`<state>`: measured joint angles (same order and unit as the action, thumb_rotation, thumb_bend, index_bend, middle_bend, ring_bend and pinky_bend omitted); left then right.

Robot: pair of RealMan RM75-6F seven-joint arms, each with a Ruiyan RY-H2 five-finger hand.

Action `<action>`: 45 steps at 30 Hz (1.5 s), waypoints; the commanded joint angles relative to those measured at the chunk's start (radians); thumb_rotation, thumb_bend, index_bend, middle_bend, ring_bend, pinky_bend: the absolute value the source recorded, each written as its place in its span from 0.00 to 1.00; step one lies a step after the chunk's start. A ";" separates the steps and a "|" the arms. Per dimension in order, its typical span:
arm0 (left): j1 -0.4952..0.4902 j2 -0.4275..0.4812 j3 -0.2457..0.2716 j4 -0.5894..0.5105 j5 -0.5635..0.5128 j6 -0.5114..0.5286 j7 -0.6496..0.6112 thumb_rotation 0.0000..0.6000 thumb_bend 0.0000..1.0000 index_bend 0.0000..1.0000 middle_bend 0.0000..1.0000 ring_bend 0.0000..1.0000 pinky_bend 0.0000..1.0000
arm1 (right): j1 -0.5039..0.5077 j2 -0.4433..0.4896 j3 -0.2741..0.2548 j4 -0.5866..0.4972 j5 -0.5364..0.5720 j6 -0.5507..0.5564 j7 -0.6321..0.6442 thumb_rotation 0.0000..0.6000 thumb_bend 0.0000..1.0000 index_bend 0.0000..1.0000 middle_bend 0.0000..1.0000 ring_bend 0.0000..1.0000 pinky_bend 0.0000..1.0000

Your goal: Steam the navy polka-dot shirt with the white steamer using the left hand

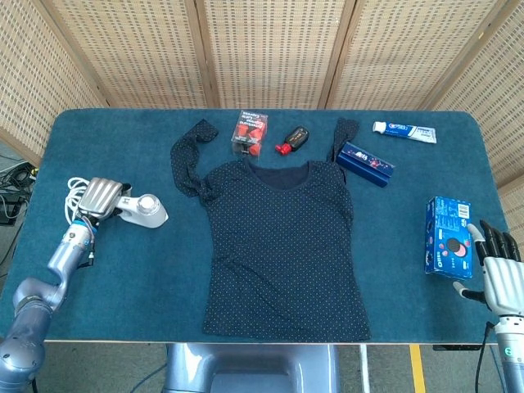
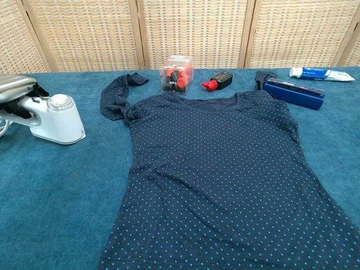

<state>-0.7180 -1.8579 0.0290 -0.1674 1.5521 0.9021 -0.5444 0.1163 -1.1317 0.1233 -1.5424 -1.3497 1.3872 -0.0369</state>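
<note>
The navy polka-dot shirt (image 1: pixel 282 246) (image 2: pixel 225 180) lies flat in the middle of the blue table, sleeves spread toward the back. The white steamer (image 1: pixel 146 210) (image 2: pixel 57 119) stands on the table left of the shirt, its round head up. My left hand (image 1: pixel 100 197) (image 2: pixel 16 95) is letting go of the steamer's handle from the left side. A white cord (image 1: pixel 75 190) trails behind that hand. My right hand (image 1: pixel 499 268) hangs at the table's right front corner, fingers spread and holding nothing, beside a blue box (image 1: pixel 449 236).
Along the back stand a clear box of red items (image 1: pixel 250 131) (image 2: pixel 176 73), a black and red bottle (image 1: pixel 293 139) (image 2: pixel 218 81), a dark blue box (image 1: pixel 365 164) (image 2: pixel 293 92) and a toothpaste tube (image 1: pixel 404 131) (image 2: pixel 320 73). Wicker screens close off the rear.
</note>
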 commanded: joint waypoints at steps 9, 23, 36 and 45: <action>0.046 0.119 0.037 -0.174 0.029 0.025 -0.074 0.98 0.00 0.00 0.00 0.00 0.00 | -0.007 0.006 -0.003 -0.017 -0.015 0.019 0.000 1.00 0.00 0.03 0.00 0.00 0.00; 0.073 0.300 0.047 -0.485 0.026 0.050 0.059 0.86 0.00 0.00 0.00 0.00 0.00 | -0.011 0.012 -0.015 -0.042 -0.050 0.039 -0.003 1.00 0.00 0.03 0.00 0.00 0.00; 0.084 0.356 0.005 -0.646 -0.033 0.035 0.222 0.86 0.00 0.00 0.00 0.00 0.00 | -0.014 0.017 -0.019 -0.049 -0.065 0.048 0.004 1.00 0.00 0.03 0.00 0.00 0.00; 0.115 0.420 0.006 -0.739 -0.027 0.099 0.302 0.86 0.00 0.00 0.00 0.00 0.00 | -0.019 0.024 -0.020 -0.055 -0.072 0.059 0.012 1.00 0.00 0.03 0.00 0.00 0.00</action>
<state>-0.6139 -1.4529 0.0317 -0.8902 1.5199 0.9816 -0.2653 0.0977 -1.1084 0.1037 -1.5973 -1.4217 1.4461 -0.0254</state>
